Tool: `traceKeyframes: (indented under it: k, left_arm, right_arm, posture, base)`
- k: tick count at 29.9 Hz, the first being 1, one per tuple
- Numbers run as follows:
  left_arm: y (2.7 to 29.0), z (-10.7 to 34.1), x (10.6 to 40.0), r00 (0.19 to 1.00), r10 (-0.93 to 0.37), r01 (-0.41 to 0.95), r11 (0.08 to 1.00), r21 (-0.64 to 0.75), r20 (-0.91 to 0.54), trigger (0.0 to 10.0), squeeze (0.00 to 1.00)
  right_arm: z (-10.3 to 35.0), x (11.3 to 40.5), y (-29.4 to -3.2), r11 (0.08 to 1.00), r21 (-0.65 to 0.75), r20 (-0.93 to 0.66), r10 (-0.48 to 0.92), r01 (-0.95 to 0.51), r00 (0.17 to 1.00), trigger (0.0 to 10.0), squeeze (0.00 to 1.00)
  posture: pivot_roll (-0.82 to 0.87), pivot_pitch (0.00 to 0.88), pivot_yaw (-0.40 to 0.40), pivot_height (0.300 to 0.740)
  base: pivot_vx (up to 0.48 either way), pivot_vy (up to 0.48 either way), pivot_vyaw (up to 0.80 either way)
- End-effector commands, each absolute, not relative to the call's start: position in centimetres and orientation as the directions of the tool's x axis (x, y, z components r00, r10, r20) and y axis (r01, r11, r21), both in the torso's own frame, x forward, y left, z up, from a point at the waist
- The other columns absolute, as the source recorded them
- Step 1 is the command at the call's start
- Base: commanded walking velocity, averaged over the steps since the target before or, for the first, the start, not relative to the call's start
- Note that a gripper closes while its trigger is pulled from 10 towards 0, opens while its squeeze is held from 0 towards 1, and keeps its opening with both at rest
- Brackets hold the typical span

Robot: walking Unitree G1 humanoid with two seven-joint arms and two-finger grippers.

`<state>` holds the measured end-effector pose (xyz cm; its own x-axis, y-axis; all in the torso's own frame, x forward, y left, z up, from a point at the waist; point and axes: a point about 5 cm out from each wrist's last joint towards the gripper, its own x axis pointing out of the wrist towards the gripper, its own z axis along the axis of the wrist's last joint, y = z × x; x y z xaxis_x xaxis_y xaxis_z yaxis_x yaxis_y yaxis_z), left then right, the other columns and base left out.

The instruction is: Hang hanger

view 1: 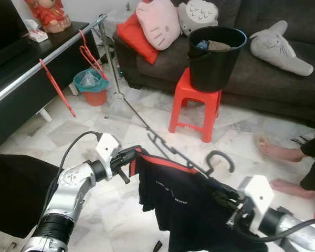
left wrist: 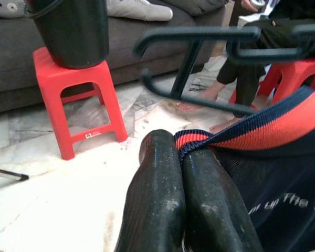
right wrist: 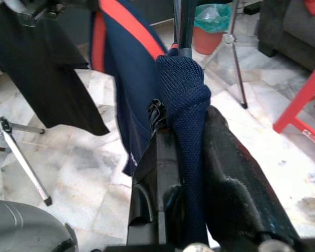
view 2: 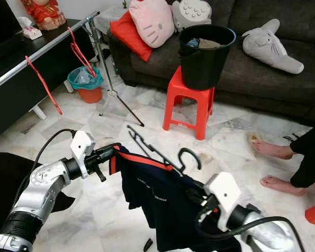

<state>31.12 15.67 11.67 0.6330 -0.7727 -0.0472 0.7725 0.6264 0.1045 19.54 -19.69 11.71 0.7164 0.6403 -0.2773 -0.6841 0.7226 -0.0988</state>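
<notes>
The black hanger (view 1: 191, 157) sits in the collar of a navy shirt (view 1: 184, 205), in front of the red stool (view 1: 195, 105). The left claw (view 1: 132, 156) is pinched closed on the shirt's red-striped collar, on the side away from the stool. The right claw (view 1: 220, 191) is clamped on bunched navy fabric below the hanger's hook. A rail (view 1: 47, 55) with red hangers (view 1: 92, 55) stands beyond the stool's left side.
</notes>
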Motion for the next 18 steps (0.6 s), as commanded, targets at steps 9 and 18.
traceKeyframes:
  k: [9, 18]
  left_arm:
    - [16.9, 11.7, 31.0, 0.654, -0.754, 0.753, 0.643, 0.139, -0.062, 10.0, 0.00]
    - [17.0, 12.0, 31.5, 0.683, -0.729, 0.726, 0.670, 0.154, -0.045, 10.0, 0.00]
  right_arm:
    - [11.6, 18.9, -21.4, 0.745, -0.082, -0.307, 0.613, -0.662, 0.728, 10.0, 0.00]
    - [11.7, 17.6, -20.3, 0.666, -0.005, -0.318, 0.706, -0.746, 0.632, 10.0, 0.00]
  posture:
    - [-0.06, 0.087, 0.083, 0.740]
    - [-0.06, 0.086, 0.086, 0.740]
  base:
    - [0.000, 0.000, 0.00]
    - [0.000, 0.000, 0.00]
